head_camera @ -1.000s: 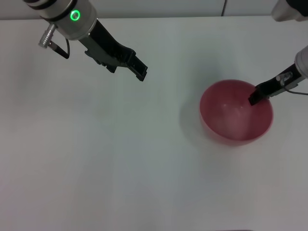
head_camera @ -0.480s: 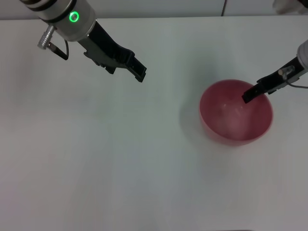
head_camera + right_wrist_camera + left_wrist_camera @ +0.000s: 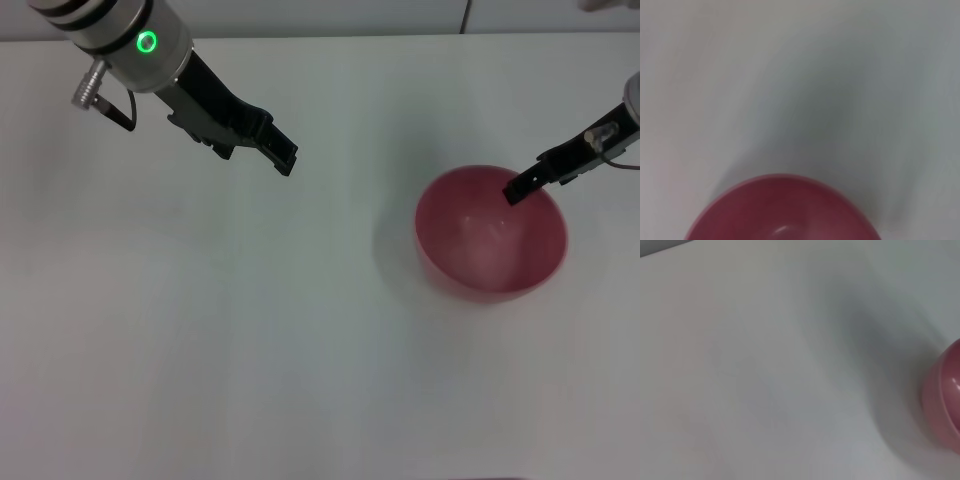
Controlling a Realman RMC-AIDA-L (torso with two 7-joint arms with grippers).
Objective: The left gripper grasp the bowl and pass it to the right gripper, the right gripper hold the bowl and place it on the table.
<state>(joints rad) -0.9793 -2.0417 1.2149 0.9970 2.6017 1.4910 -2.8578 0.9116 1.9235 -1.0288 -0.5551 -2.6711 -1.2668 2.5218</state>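
Table (image 3: 250,350): plain white surface filling the head view; it bears the bowl on the robot's right side.
Bowl (image 3: 490,235): pink, round and deep, sitting upright on the table with its opening facing up. Held by neither gripper. The left wrist view catches only a part of its outer wall (image 3: 942,400) at the frame edge, and the right wrist view shows its rim and inside (image 3: 782,210) against the white table.
Left gripper (image 3: 283,155): chunky and black, on the arm with the green ring, at the far left part of the table and well apart from the bowl. It hangs in the air, pointing toward the bowl's side. How far its fingers are parted cannot be made out; it holds nothing.
Right gripper (image 3: 517,190): slim and black, reaching in from the right edge, its tip over the bowl's far right rim, just inside the opening. Whether it touches the rim cannot be told, but its fingers are wide open.
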